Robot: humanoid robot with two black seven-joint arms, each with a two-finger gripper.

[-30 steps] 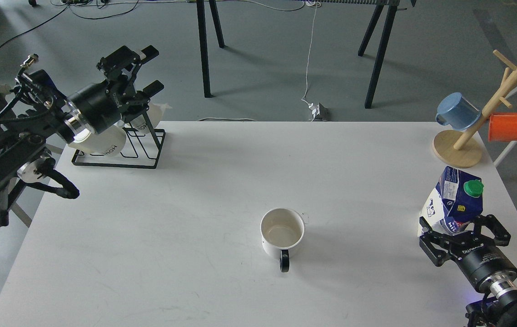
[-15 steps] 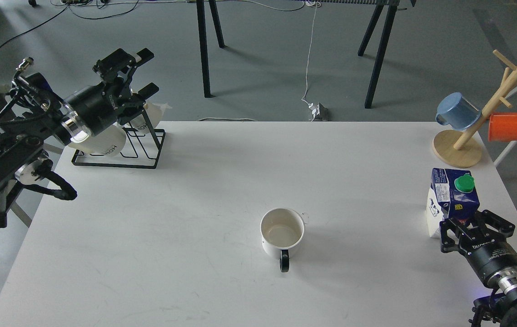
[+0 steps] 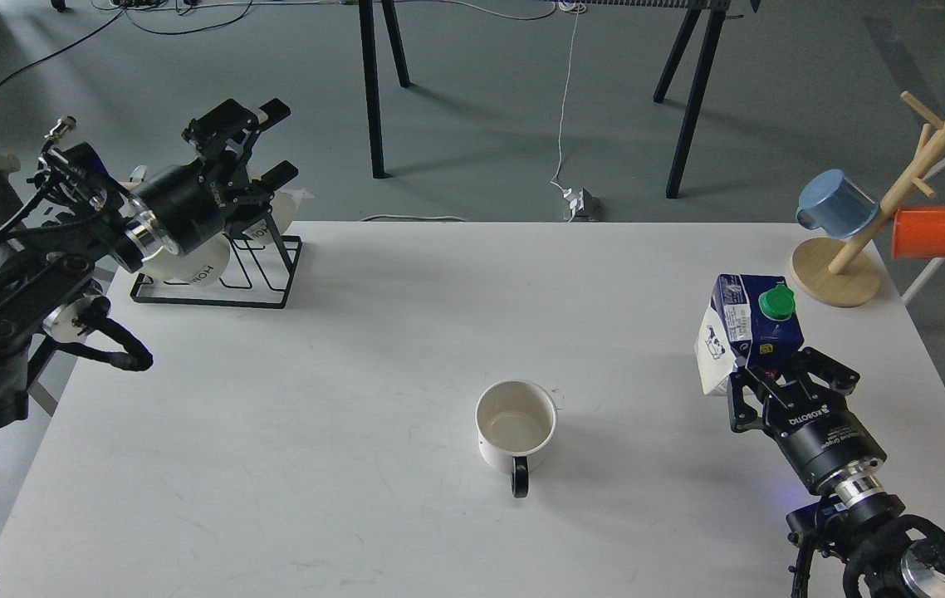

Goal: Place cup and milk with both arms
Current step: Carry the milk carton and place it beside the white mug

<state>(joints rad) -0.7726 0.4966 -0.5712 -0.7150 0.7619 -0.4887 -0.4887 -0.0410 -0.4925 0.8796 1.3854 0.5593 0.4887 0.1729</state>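
Observation:
The cup [image 3: 516, 432], a squat white mug with a black handle toward me, stands on the white table [image 3: 373, 332] near the front middle, apart from both grippers. The milk [image 3: 742, 330], a blue-and-white carton with a green cap, is at the right, tilted a little. My right gripper [image 3: 780, 375] is shut on the carton's lower part. My left gripper [image 3: 269, 139] is open and empty, raised above the wire rack at the far left.
A black wire rack [image 3: 223, 270] with white lettered jugs [image 3: 190, 264] stands at the table's back left corner. A wooden mug tree [image 3: 854, 241] at the back right holds a blue mug [image 3: 836, 203] and an orange mug [image 3: 926, 232].
My right gripper has carried the milk left and away from me, from the table's right edge toward the middle right. My left arm shifted slightly; the cup has not moved.

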